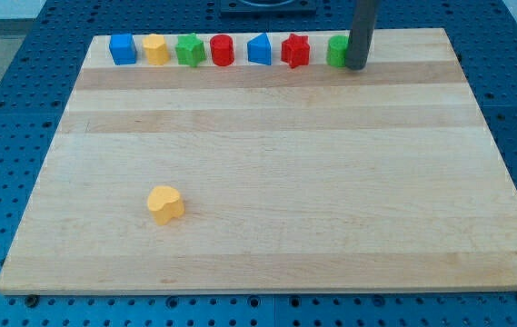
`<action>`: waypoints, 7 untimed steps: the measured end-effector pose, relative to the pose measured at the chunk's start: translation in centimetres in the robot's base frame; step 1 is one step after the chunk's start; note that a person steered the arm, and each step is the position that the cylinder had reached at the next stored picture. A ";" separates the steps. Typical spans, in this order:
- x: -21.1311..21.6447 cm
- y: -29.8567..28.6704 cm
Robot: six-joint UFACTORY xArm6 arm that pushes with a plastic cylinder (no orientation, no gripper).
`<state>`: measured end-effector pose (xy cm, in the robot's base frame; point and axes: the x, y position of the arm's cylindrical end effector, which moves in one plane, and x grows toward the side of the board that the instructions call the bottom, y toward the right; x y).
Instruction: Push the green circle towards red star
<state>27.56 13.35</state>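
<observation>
My tool, a plain dark rod, has nothing to grasp with; my tip [356,65] sits at the far row on the pale wooden desk [267,182]. The small green circle block [336,51] is touching it on the view's left side. Beyond that block, further left, waits the red star block [295,51], just beside. So I judge a push straight toward the view's left does it.
</observation>
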 end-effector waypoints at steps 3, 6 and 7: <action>-2.0 2.9; -1.4 2.3; -1.3 2.0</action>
<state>26.26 15.31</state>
